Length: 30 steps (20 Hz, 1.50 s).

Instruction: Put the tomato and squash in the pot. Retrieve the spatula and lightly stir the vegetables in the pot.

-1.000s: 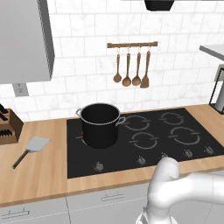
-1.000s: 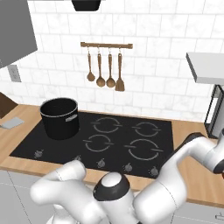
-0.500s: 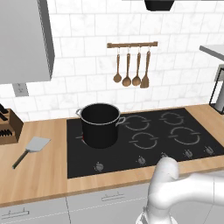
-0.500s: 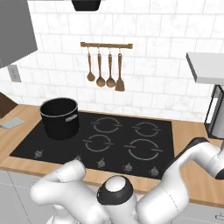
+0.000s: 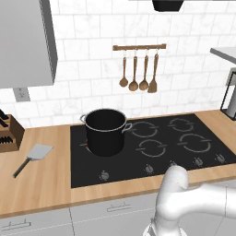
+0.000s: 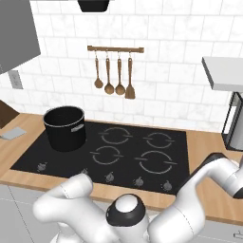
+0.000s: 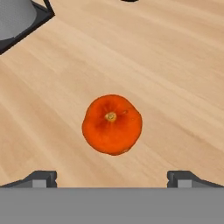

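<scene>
Hand view: tomato [image 7: 112,124] sits at 12 o'clock from the end effector [image 7: 112,179], dead ahead and centred between the two fingertips [image 7: 41,178], stem scar facing cam. Near-round, no real long axis, so wrist yaw shouldn't matter. End effector spread wide, nothing held; tips flank the tomato w/ clearance both sides, not touching. Looks like pre-grasp hover: next move prob straight advance along approach axis, then close. Risk: round fruit could roll off the pads if closing off-centre.

Surface under the tomato: light wood, bare around it. Dark-framed grey object [image 7: 17,19] at 10 o'clock of hand view, well apart; can't ID. Small dark sliver at top edge, 12 o'clock, also unclear.

Base views: pot [image 5: 106,131] upright on rear-left burner of black cooktop [image 5: 152,150], so at 9 o'clock across the cooktop; contents can't be seen. Spatula [image 5: 33,156] flat on the wood surface [image 5: 41,184] further out at 9 o'clock, handle pointing to 7 o'clock, blade near the knife block [image 5: 8,133]. Wooden utensil rail [image 5: 139,47] on white tile wall at 12 o'clock. Squash not made out.

Arm reaches off to 3 o'clock in right base view, so tomato likely on surface beside the cooktop on that side, long carry back to the pot.
</scene>
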### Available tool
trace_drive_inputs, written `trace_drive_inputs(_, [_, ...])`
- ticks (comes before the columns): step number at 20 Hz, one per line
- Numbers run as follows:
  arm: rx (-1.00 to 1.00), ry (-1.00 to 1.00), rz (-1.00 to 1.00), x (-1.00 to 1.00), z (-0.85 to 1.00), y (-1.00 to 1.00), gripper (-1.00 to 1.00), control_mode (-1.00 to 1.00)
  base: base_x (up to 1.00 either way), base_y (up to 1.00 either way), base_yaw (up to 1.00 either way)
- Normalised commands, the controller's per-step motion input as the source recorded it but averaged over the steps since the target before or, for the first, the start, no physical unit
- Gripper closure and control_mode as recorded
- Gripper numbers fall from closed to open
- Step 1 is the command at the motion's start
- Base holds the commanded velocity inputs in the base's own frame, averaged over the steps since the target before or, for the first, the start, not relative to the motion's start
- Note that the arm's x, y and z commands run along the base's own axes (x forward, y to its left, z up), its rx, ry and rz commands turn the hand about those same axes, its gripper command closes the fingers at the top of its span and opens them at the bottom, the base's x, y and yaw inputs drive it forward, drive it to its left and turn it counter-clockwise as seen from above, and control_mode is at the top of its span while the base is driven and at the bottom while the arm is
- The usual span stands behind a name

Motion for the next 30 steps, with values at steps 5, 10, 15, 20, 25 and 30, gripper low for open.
trace_drive_inputs(5, [0.0, 0.0, 0.0, 0.14, -0.04, -0.15, -1.0, -1.0, 0.0, 0.0, 0.0])
trace_drive_inputs(10, [0.0, 0.0, 0.0, 0.15, 0.0, -0.19, -1.0, -1.0, 0.0, 0.0, 0.0])
trace_drive_inputs(15, [0.0, 0.0, 0.0, 0.1, 0.0, -0.2, -1.0, -1.0, 0.0, 0.0, 0.0])
trace_drive_inputs(20, [0.0, 0.0, 0.0, 0.01, -0.11, -0.1, -1.0, -1.0, 0.0, 0.0, 0.0])
trace_drive_inputs(25, [0.0, 0.0, 0.0, 0.04, -0.15, -0.01, -1.0, -1.0, 0.0, 0.0, 0.0])
trace_drive_inputs(30, [0.0, 0.0, 0.0, 0.07, -0.09, 0.0, -1.0, -1.0, 0.0, 0.0, 0.0])
